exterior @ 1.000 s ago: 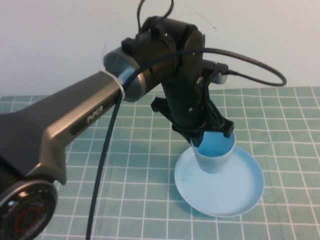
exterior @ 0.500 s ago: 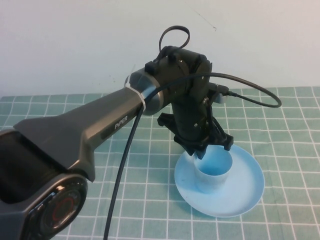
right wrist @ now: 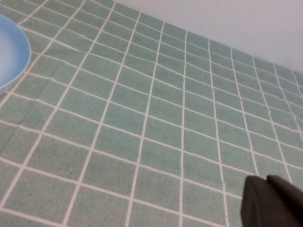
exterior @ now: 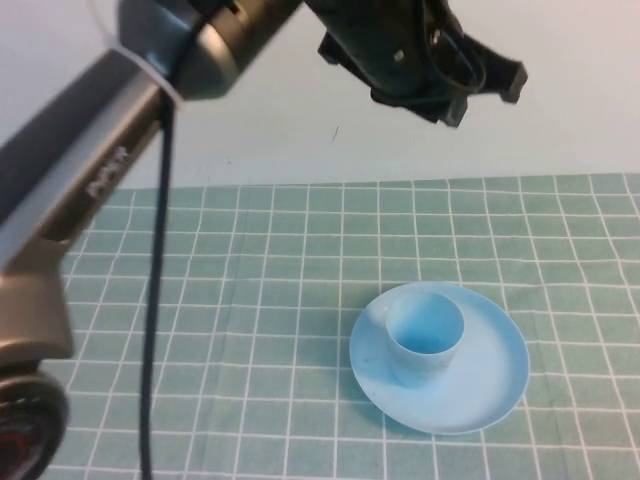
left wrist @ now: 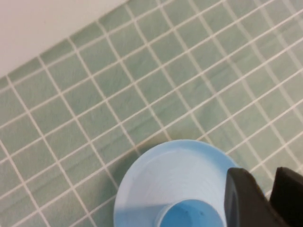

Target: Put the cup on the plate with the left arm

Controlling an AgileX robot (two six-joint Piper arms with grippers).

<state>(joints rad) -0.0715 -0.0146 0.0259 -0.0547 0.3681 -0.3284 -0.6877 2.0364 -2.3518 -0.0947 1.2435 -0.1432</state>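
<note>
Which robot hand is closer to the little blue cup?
Probably the left. The left gripper hangs high above the cup, which stands on the plate. The right gripper sees only the plate's edge.

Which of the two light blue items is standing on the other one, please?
The cup: the narrow, upright tumbler stands on the wide, shallow plate, which lies on the mat. The left gripper is high above it; the right gripper is off beside the plate.
</note>
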